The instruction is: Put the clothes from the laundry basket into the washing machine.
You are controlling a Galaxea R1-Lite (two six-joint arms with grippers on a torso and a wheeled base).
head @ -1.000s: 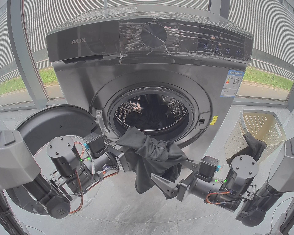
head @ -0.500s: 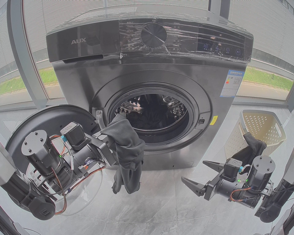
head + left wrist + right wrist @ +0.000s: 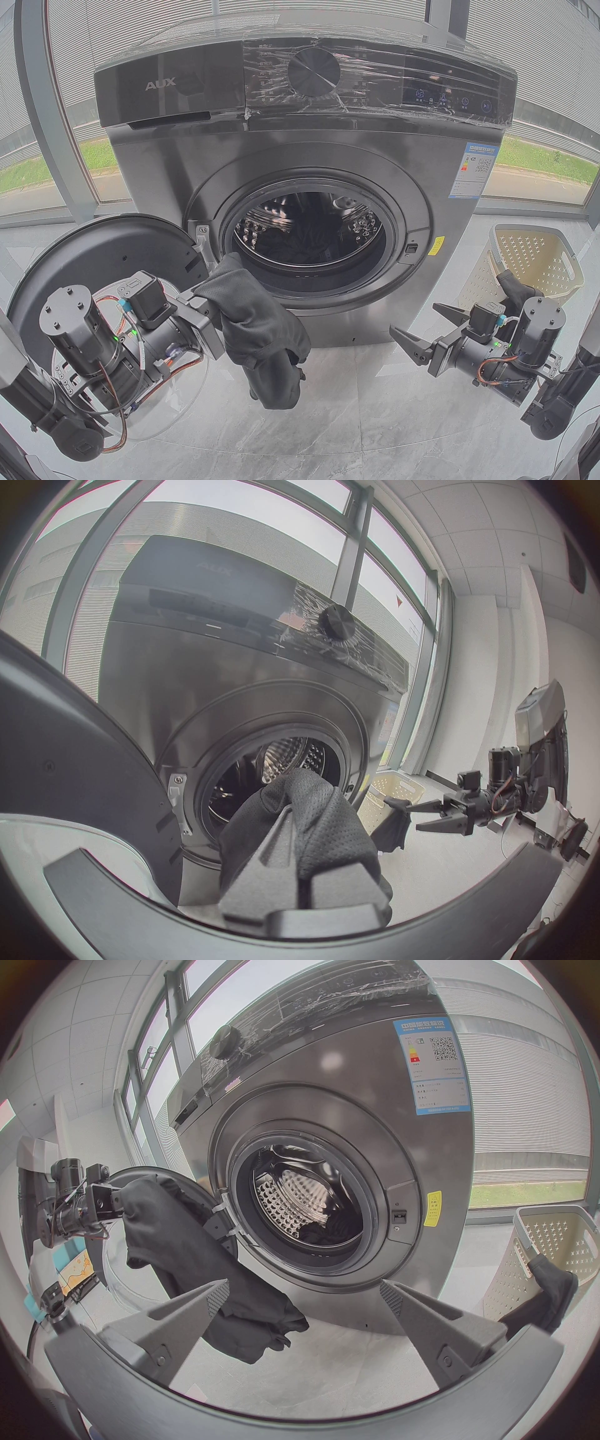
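Below the drum mouth in the head view, the left gripper [image 3: 212, 309] is clenched on a black limp cloth garment [image 3: 262, 331], beside the round drum opening [image 3: 309, 234] of the grey steel front-loading washing machine [image 3: 300, 144]. Most of the cloth hangs lower than the opening's lip, over the pale tiled floor [image 3: 350, 412]. A flat push would likely leave the tail draped outside, or snag it on the rim. The round dark-framed glass door [image 3: 100, 250] stands open close beside that arm and could be knocked by a swing. The right gripper [image 3: 415, 320] is released and empty, near the cream perforated plastic laundry basket [image 3: 537, 250], where a second dark garment [image 3: 515, 290] hangs over the rim.

From the left wrist view, the left gripper [image 3: 306, 880] pinches only one fold of the black limp cloth garment [image 3: 312, 811]. A thin hold like this may slip when jerked.

From the right wrist view, the right gripper [image 3: 303, 1288] has its fingers spread wide. The hanging black limp cloth garment [image 3: 181, 1254] trails near the floor, so lowering the arm risks dragging it.
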